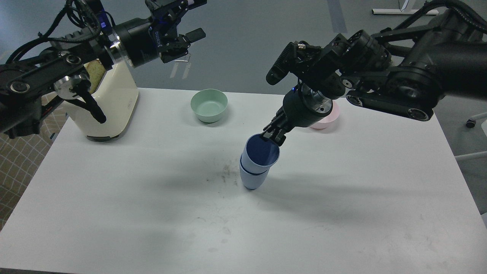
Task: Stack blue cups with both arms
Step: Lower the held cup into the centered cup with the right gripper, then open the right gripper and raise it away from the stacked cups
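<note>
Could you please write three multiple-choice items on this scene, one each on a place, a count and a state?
1. Where does the green bowl stand?
A. between toaster and right arm
B. inside the toaster
C. at the table's near edge

2. How many blue cups show?
A. one
B. two
C. four

3. How are the cups arranged?
A. side by side
B. one nested in the other
C. both lying flat

Answers: 1 A, it sits right of the toaster, toward the far edge; 2 B, two rims show; 3 B, the upper cup sits in the lower, with the right pincer at its rim.
</note>
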Controlling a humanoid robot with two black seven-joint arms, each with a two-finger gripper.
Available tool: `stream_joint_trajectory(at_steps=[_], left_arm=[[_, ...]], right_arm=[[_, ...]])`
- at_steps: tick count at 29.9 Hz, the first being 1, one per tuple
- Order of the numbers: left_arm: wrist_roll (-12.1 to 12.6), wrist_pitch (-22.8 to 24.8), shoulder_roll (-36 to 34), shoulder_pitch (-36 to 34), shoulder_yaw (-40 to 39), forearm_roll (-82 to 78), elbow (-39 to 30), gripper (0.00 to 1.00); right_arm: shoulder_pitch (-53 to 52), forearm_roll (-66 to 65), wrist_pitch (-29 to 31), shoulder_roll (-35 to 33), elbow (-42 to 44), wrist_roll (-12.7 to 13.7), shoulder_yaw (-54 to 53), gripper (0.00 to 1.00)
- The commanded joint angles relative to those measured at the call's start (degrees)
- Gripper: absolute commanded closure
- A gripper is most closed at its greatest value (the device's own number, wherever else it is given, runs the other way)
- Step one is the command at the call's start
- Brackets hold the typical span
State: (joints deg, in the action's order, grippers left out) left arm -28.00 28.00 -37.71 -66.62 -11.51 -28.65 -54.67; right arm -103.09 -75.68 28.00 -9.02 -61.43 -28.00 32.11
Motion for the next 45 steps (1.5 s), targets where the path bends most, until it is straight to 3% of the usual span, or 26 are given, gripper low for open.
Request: stream_joint_trajectory(at_steps=[1,2,4,6,14,18,22,24,27,30,32,36,45], left_arm=[[0.0,0.0,0.0,0.0,0.0,0.0,0.0,0.06],[0.0,0.0,0.0,0.0,0.0,0.0,0.0,0.06],[0.0,0.0,0.0,0.0,0.0,0.0,0.0,0.06],[0.0,0.0,0.0,0.0,0.0,0.0,0.0,0.06],[0.0,0.0,0.09,0.17,0.0,0.09,0.44,0.04],[0.0,0.0,0.87,0.52,-0.17,0.44,1.75,0.02],[0.0,0.0,2.11,1.22,-1.31,0.97,5.8,0.02],[0.0,0.0,5.17,2.19,-2.63,1.05,11.05,0.02],[0.0,-0.05,10.36,4.03,-5.96,2.02,18.36,0.02],[0.0,0.0,13.88,7.72,-11.4,3.86,25.73,0.02],[0.0,0.0,14.15,8.78,-13.35,4.04,27.15,0.02],[0.0,0.0,14.42,10.54,-14.94,5.18,27.25,0.02],[0.0,0.0,16.35,16.52,-16.61,8.35,28.04,0.02]], right_arm=[[0.0,1.14,0.0,-0.12,0.17,0.0,0.06,0.45],[0.0,1.58,0.0,-0.12,0.26,0.0,-0.02,0.39],[-0.44,3.51,0.0,-0.21,1.66,0.0,-0.2,0.15],[-0.88,6.23,0.0,-0.39,3.32,0.0,-0.64,0.04],[-2.2,19.6,0.0,-6.18,13.17,0.0,-6.26,0.0],[4.89,25.04,-0.05,-10.93,17.83,0.0,-15.47,0.0],[11.15,25.85,-5.75,-12.96,22.05,0.0,-22.95,0.0],[17.8,25.93,-11.18,-12.35,25.9,0.0,-31.53,0.0],[25.38,26.11,-14.55,-11.29,28.47,0.0,-44.12,0.0],[34.59,27.25,-14.38,-10.5,28.65,0.0,-58.68,0.0],[38.56,28.82,-14.11,-9.8,28.65,0.0,-65.11,0.0],[43.58,33.66,-13.67,-7.51,29.88,0.22,-72.43,0.0],[49.3,38.68,-2.6,-3.47,34.01,0.13,-82.46,0.0]])
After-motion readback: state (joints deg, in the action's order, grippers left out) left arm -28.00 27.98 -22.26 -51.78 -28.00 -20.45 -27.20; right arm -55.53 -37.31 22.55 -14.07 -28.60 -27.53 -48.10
